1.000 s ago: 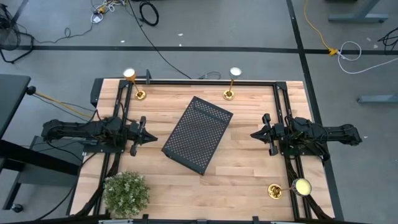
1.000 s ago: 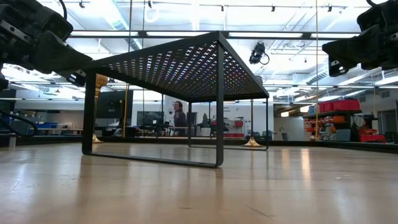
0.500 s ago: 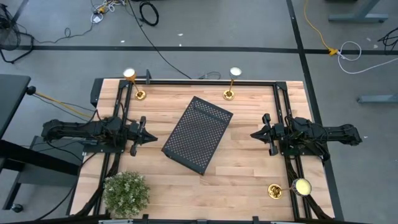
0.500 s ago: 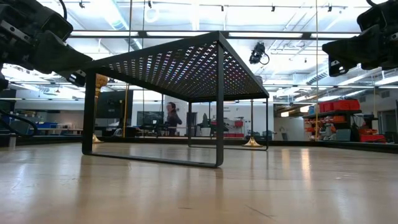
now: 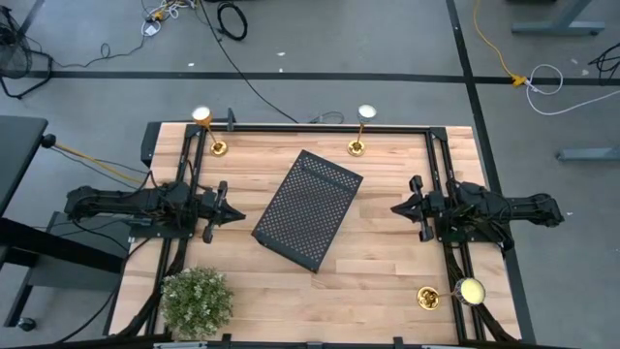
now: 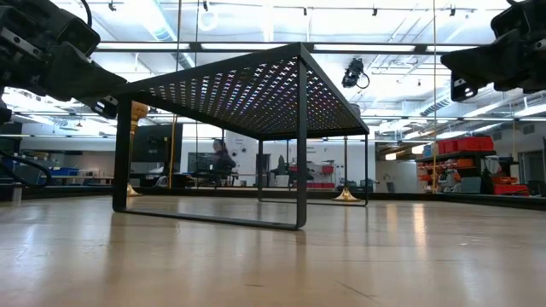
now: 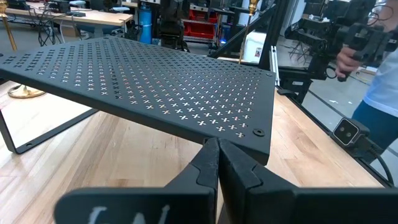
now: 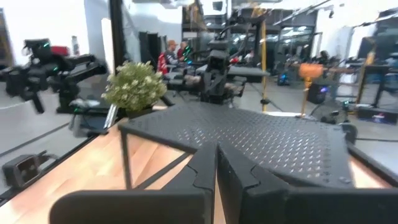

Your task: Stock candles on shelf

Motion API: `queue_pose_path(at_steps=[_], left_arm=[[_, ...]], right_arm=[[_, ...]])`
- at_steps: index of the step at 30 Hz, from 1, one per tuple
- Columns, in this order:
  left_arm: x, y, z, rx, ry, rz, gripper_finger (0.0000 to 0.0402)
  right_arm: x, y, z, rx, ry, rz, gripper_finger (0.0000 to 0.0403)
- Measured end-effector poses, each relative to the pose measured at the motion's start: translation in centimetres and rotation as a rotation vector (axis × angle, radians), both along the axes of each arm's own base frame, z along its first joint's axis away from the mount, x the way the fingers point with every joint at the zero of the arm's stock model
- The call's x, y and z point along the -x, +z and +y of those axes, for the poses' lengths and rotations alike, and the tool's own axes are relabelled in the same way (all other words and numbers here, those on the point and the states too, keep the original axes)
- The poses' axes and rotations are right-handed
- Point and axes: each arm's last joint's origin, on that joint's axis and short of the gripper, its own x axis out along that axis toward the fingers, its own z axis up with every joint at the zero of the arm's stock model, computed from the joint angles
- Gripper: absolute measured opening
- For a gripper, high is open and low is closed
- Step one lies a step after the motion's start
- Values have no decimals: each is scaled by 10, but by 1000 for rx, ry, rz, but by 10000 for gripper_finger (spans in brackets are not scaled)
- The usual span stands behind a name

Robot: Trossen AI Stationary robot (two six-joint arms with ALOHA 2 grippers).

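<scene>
Nothing stocked yet, as we read it. The shelf (image 5: pixel 308 209) sits mid-bench, turned at an angle, and its top is bare in every view. All three candles stand on the bench (image 5: pixel 387 271), well apart from the shelf: one at the far left corner (image 5: pixel 210 133), one at the far edge right of centre (image 5: pixel 359 130), one at the near right corner (image 5: pixel 445 294). We judge the whole job still ahead: three pick-ups, three placements.

Left claw (image 5: pixel 229 213) hovers just left of the shelf, fingers pressed together on nothing; its wrist view shows the two tips meeting in front of the shelf edge. Right claw (image 5: pixel 400 208) hovers right of the shelf, likewise pressed together and empty.

Materials:
- Shelf: black metal, flat rectangular top pierced with rows of small cross-shaped holes, carried on thin rod legs; open underneath.
- Candles: shiny round brass bases, thin gold stems, pale round tops. Top-heavy by the look of them; we expect they tip easily.
- Bench: pale wood planks, smooth, slightly glossy in the low view.
- Bushy green plant (image 5: pixel 197 301) at the near left corner, not part of the job.

A person (image 6: pixel 222 159) shows far off in the room behind.
</scene>
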Motion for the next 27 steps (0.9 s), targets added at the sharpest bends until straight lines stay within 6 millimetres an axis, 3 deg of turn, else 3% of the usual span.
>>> queue_pose_path(at_steps=[12, 27], left_arm=[[0, 0, 0, 0, 0, 0, 14], [0, 0, 0, 0, 0, 0, 14]], right_arm=[[8, 41, -6, -29, -201, -96, 18], [5, 108, -8, -68, -277, -103, 18]])
